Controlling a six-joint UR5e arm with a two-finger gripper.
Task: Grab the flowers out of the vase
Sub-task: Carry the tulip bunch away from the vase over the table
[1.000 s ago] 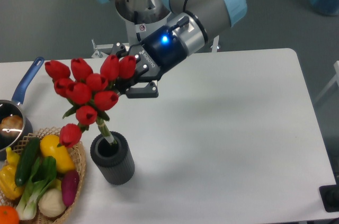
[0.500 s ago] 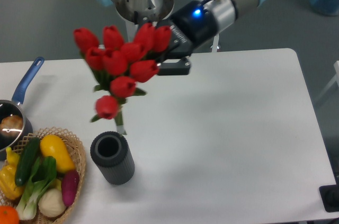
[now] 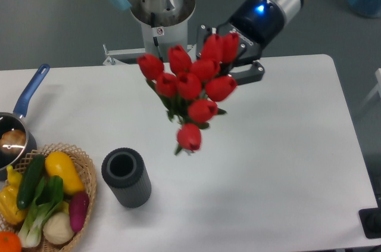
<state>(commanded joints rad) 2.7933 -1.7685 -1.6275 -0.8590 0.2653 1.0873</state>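
To my side on the table sat a wicker basket of vegetables and a blue-handled saucepan, both well clear of my load. My arm reached down from above the far edge, wrist tilted, with my gripper clamped on the flowers. They hung in the air, well apart from the vase standing upright near the basket.

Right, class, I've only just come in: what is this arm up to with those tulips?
The arm's gripper is holding the bunch of red tulips in the air above the white table, up and to the right of the dark grey ribbed vase. The vase stands upright with nothing in its mouth. At the left edge sit a wicker basket of vegetables and a blue-handled saucepan.
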